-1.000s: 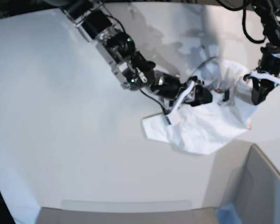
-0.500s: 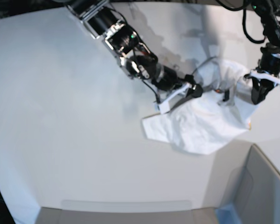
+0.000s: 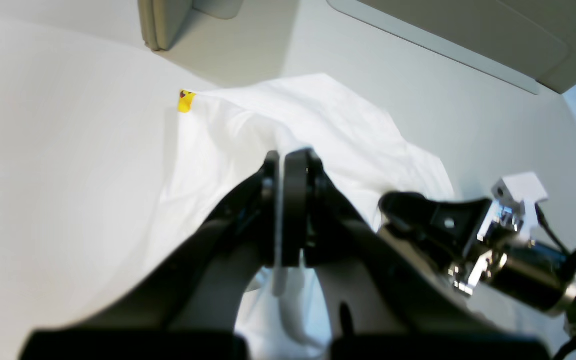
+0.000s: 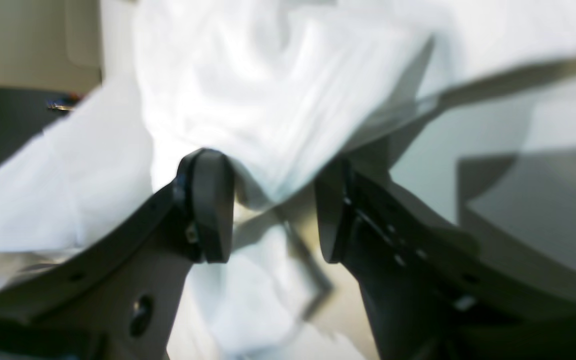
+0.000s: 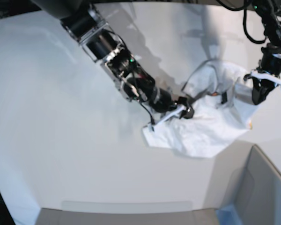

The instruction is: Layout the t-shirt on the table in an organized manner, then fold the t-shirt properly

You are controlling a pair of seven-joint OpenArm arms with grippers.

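Shirt [image 5: 210, 126] lies crumpled on the far right part of the table [image 5: 61, 140], bunched and only partly spread, with one flat corner pointing toward the near edge and a raised loop of cloth at the back. A small yellow patch shows at one edge in the left wrist view; the rest of the print is hidden.

Change over the last second: the right arm has swung in from the shirt's upper middle and lowered toward its left border. The right gripper [image 5: 185, 111] now sits at that border, jaws about half open. In the right wrist view a fold of white cloth hangs between the two pads [image 4: 208, 205], but they have not closed on it. The shirt outline has shifted only slightly.

The left gripper [image 5: 258, 96] has not moved. It stays at the right side of the shirt, jaws pressed together. A thin strip of white shows between the fingers [image 3: 293, 210] in the left wrist view, so we judge it is pinching cloth there.

Meaning for the task: we are in the layout stage, no fold started. With one side pinned and the other jaw lined up on an edge, closing and pulling apart looks like the next move. Risk: grabbing more than one layer.
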